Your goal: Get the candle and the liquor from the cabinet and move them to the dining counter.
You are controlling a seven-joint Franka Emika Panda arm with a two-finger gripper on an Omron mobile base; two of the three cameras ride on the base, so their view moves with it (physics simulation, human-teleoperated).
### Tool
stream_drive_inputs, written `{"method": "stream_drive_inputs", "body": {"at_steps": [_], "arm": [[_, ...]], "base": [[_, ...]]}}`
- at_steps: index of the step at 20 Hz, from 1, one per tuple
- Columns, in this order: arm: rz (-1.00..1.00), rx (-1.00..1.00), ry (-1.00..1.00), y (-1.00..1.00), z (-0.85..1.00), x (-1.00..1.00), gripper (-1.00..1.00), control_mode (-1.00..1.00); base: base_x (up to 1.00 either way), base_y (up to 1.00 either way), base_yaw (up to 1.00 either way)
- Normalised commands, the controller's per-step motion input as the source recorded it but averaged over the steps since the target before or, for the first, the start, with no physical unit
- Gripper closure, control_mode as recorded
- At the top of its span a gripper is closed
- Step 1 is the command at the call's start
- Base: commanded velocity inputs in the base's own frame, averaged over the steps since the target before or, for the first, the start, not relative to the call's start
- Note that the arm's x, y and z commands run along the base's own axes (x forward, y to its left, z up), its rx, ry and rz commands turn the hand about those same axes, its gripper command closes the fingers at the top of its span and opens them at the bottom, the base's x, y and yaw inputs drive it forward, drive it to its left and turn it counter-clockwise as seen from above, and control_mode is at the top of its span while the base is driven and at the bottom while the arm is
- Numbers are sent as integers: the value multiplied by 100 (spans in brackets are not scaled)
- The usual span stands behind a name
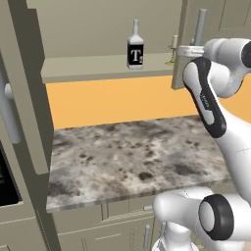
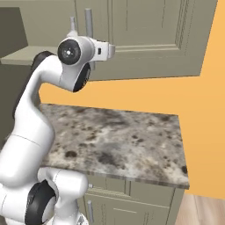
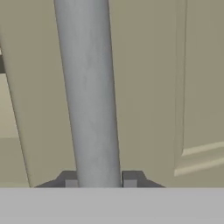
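The cabinet [image 1: 98, 66] stands open on its left side. On its shelf the liquor [image 1: 135, 46] stands upright, a white bottle with a black "T" label. To the bottle's right is the candle [image 1: 173, 49], partly hidden by the edge of the cabinet's right door [image 1: 188, 19]. My gripper [image 3: 99, 179] is shut on that door's grey bar handle [image 3: 89, 92], one fingertip [image 3: 70, 178] on each side of the bar. The handle [image 1: 199, 24] rises above my hand in the left base view. The dining counter is out of view.
A wall-backed marble worktop [image 1: 132, 157] lies below the cabinet, with drawers under it. The cabinet's left door [image 1: 24, 98] is swung open toward me at the left. An orange wall runs between shelf and worktop. Wood floor [image 2: 204, 211] shows at the right.
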Motion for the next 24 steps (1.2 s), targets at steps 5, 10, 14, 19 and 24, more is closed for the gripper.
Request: {"method": "stream_drive_inputs", "body": {"at_steps": [5, 10, 14, 19, 24], "arm": [[0, 5, 2, -57, 9, -68, 100, -100], [-2, 4, 10, -59, 1, -54, 100, -100], [0, 7, 12, -66, 3, -53, 100, -100], [0, 15, 5, -73, 1, -60, 100, -100], [0, 20, 0, -77, 1, -67, 100, -100]], "base": [[0, 0, 0], [0, 0, 0], [0, 0, 0], [0, 0, 0], [0, 0, 0]]}}
